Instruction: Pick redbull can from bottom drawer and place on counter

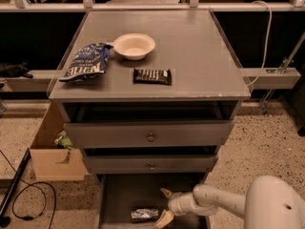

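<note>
end effector (164,207) jaws spread, in bottom drawer (125,194) | redbull can (144,214) just left

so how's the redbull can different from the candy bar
The redbull can is shiny silver; the candy bar is dark. The can is a cylinder, the bar flat and rectangular. The can lies in the bottom drawer beside the open pincer; the bar lies on the counter. Both lie crosswise in view.
</note>
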{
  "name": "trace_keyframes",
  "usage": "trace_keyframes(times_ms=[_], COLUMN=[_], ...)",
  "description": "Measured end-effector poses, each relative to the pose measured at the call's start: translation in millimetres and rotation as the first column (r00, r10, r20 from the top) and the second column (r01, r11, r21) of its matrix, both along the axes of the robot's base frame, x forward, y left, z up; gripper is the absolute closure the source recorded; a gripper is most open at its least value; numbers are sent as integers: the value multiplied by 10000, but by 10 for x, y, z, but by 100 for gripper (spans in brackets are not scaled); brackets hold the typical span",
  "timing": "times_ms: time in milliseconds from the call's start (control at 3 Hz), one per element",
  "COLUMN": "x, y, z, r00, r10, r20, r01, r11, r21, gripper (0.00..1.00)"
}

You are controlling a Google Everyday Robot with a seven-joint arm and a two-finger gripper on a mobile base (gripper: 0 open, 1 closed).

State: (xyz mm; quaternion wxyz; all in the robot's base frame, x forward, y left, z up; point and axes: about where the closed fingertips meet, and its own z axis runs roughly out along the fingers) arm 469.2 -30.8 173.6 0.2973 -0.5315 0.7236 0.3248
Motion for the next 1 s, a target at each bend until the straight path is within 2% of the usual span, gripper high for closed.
trace_keyframes(times_ms=[333, 667, 1000], x=[53, -153, -131], y=[27, 22, 61], z=[-79, -364, -425], r00=[10000, 9988, 9986], r10=[-62, -362, -355], r20=[-48, -325, -403], r01=[61, 368, 364], r11=[10000, 9991, 9991], r21=[-27, 204, 235], gripper=[0, 0, 0])
